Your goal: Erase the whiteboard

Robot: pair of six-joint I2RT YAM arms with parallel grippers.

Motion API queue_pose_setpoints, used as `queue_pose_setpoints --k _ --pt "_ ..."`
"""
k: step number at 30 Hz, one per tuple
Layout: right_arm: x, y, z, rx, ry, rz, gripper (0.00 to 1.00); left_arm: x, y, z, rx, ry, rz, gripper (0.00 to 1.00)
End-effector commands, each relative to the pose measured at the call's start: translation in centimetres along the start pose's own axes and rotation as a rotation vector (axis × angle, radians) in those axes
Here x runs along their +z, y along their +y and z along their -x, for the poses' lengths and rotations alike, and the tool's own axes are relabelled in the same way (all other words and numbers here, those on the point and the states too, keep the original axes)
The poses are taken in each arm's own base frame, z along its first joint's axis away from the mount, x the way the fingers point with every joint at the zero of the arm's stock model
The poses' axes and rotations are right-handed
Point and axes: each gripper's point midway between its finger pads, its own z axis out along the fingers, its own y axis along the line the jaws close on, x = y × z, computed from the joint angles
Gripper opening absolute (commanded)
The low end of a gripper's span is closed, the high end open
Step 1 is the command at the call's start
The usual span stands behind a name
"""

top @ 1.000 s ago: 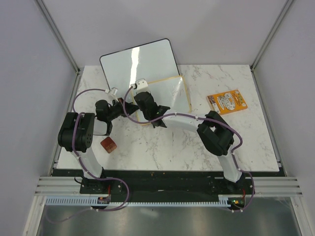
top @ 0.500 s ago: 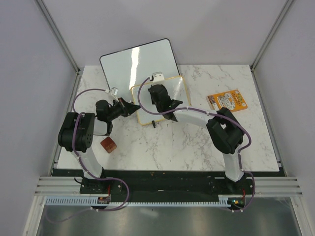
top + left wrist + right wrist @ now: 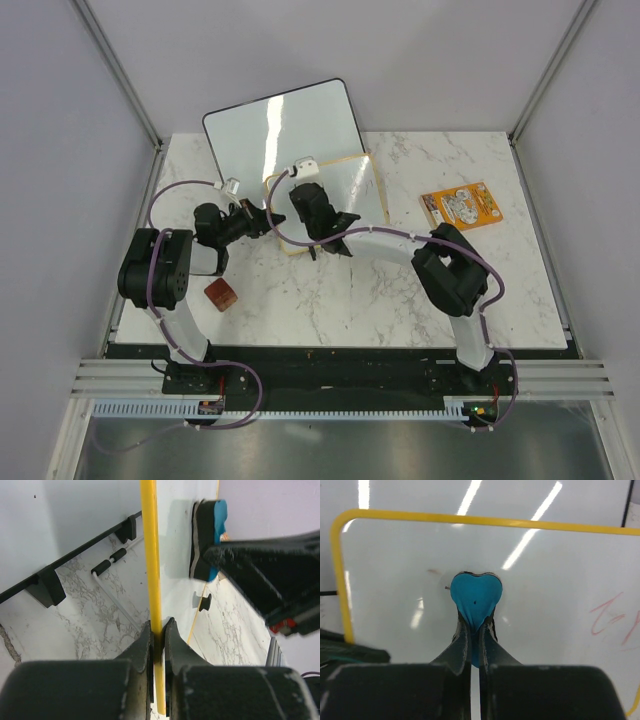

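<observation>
The whiteboard [image 3: 356, 186], a small board with a yellow frame and rounded corners, sits on the far middle of the marble table [image 3: 350, 300]. Its far edge is against the near edge of a larger black-framed board [image 3: 280, 125]. In the right wrist view the white surface [image 3: 560, 570] carries faint red strokes [image 3: 612, 617] at its right side and a small smudge beside a blue heart-shaped eraser [image 3: 475, 598]. The eraser's flat face rests on the board, near its left end.

The right gripper [image 3: 475, 630] has its fingers drawn narrow, pinching the eraser from behind. The left gripper [image 3: 158, 637] is clamped on the yellow frame [image 3: 150, 555] at the board's left edge, one finger on each face. One of the board's small black feet [image 3: 204, 601] shows beneath the board in that view.

A brown block [image 3: 221, 294] lies on the near left of the table. An orange packet [image 3: 461, 206] lies to the right, well apart from the board.
</observation>
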Motion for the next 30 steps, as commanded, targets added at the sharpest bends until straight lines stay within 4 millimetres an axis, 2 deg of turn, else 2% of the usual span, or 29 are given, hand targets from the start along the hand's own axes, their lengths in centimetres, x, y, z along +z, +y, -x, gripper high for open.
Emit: queue_pose_setpoints --k 1,3,6,7,9,10,11,12,13,15,16,18,19,25,30 --pt "-0.9 5.7 -4.1 -0.058 0.080 0.158 0.00 0.0 0.8 -0.5 0.081 0.006 0.019 0.02" --pt "-0.5 5.3 -4.1 -0.060 0.080 0.143 0.00 0.0 0.8 -0.5 0.083 0.005 0.017 0.02" --pt "0.1 3.2 -4.2 -0.050 0.089 0.089 0.00 0.0 0.8 -0.5 0.082 0.004 0.018 0.02" --pt "0.7 1.5 -5.1 -0.043 0.111 0.058 0.00 0.0 0.8 -0.4 0.083 0.002 0.019 0.02" --pt "0.9 -0.1 -5.1 0.012 0.113 0.049 0.00 0.0 0.8 -0.5 0.080 0.003 0.017 0.02" --pt "1.4 -2.2 -6.2 0.028 0.138 0.017 0.00 0.0 0.8 -0.5 0.080 0.001 0.016 0.02" --pt "1.5 -3.0 -6.4 0.058 0.140 0.006 0.00 0.0 0.7 -0.4 0.080 -0.001 0.015 0.02" --pt "1.4 -4.1 -6.2 0.078 0.138 -0.009 0.00 -0.1 0.8 -0.5 0.076 0.000 0.015 0.02" --pt "1.6 -6.0 -7.3 0.082 0.158 -0.047 0.00 0.0 0.8 -0.5 0.077 -0.001 0.015 0.02" --pt "1.5 -7.8 -7.5 0.107 0.163 -0.089 0.00 -0.1 0.8 -0.4 0.075 -0.003 0.015 0.02" --pt "1.5 -9.5 -8.4 0.111 0.181 -0.129 0.00 -0.1 0.8 -0.4 0.074 -0.004 0.014 0.02" --pt "1.3 -10.9 -8.7 0.139 0.187 -0.161 0.00 -0.2 0.8 -0.3 0.074 -0.008 0.013 0.02" --pt "1.3 -12.2 -9.5 0.148 0.204 -0.191 0.00 -0.2 0.8 -0.3 0.072 -0.006 0.013 0.02" --pt "0.6 -16.1 -11.3 0.199 0.255 -0.300 0.00 -0.4 0.9 -0.2 0.065 -0.012 0.010 0.02" --pt "0.3 -17.6 -12.5 0.237 0.294 -0.354 0.00 -0.5 0.8 -0.1 0.059 -0.019 0.002 0.02"
